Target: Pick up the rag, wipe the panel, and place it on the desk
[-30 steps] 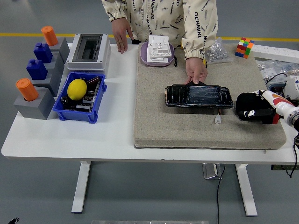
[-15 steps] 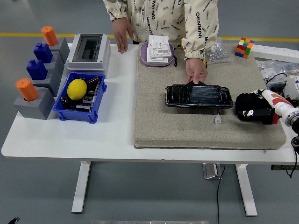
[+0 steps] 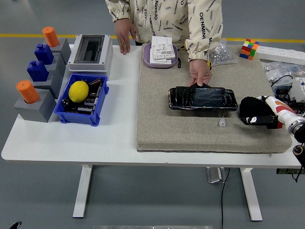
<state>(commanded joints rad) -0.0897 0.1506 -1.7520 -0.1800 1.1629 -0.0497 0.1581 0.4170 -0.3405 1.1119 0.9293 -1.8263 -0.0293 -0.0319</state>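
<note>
The black glossy panel lies flat on the grey felt mat in the middle of the table. A person's hand holds its far edge. The black rag is a dark bundle on the mat just right of the panel, a small gap apart from its right end. My right hand comes in from the right edge and is closed on the rag, with its white and red wrist showing behind. The left arm is out of view.
A blue bin holding a lemon, grey blocks with orange and blue pieces and a grey box stand at the left. A white part on a tray, a colour cube and cables are at the back and right. The person's other hand rests on the table.
My right hand with the rag has shifted slightly left, toward the panel's right end. The panel and the person's hands have stayed put.
</note>
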